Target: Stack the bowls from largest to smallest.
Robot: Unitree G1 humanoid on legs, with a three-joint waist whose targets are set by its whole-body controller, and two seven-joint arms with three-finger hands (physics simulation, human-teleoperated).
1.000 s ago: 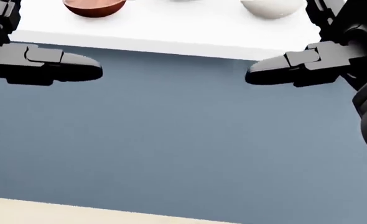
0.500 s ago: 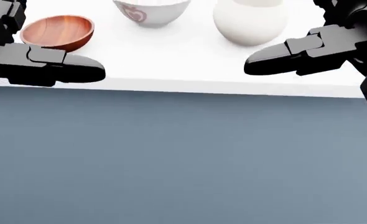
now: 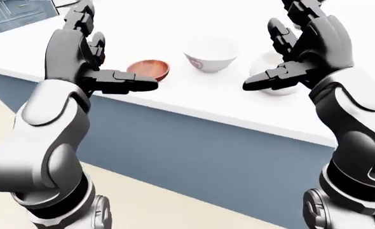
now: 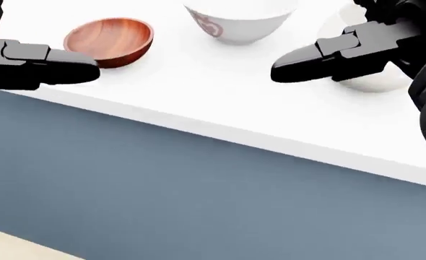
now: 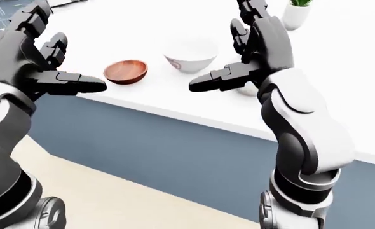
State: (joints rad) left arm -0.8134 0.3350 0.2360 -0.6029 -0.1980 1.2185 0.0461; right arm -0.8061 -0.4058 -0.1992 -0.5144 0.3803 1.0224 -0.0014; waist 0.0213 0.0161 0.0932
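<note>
Nearest the camera, both arms are raised above the near edge of the white bench, whose side panel is blue-grey. The left robot hand has its fingers spread apart and holds nothing; one finger juts toward the bench's middle. The right robot hand is likewise spread and holds nothing, raised in front of the plain white rounded bowl, which it partly hides. Just beyond the left robot hand, close to the near edge, sits the small reddish-brown wooden bowl, upright. Farther in, between the other two, stands the wide white bowl with a red mark on its side. All three bowls are apart, unstacked. A small white pot with a green plant stands near the far edge.
</note>
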